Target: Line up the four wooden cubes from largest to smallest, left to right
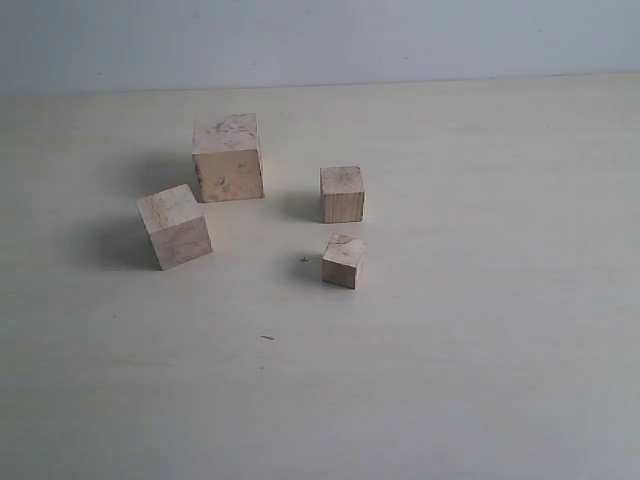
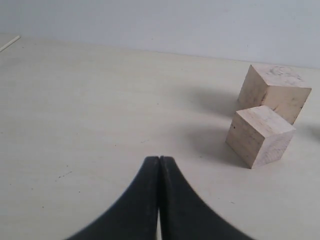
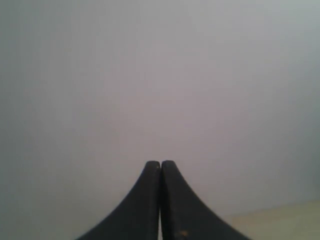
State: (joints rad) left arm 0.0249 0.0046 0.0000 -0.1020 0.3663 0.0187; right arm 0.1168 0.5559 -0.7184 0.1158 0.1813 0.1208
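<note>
Four pale wooden cubes stand apart on the table in the exterior view. The largest cube (image 1: 228, 157) is at the back. The second-largest cube (image 1: 175, 226) sits left of and in front of it, turned at an angle. The third cube (image 1: 342, 194) stands right of centre, and the smallest cube (image 1: 343, 261) lies in front of that. Neither arm shows in the exterior view. My left gripper (image 2: 159, 159) is shut and empty, with the second-largest cube (image 2: 260, 135) and the largest cube (image 2: 274, 91) off to its side. My right gripper (image 3: 160, 163) is shut and empty, facing a blank wall.
The pale table (image 1: 480, 360) runs back to a grey-white wall (image 1: 320, 40). A small dark speck (image 1: 267, 338) lies on the table in front of the cubes. A thin pale stick (image 2: 10, 43) shows at the table's far edge in the left wrist view.
</note>
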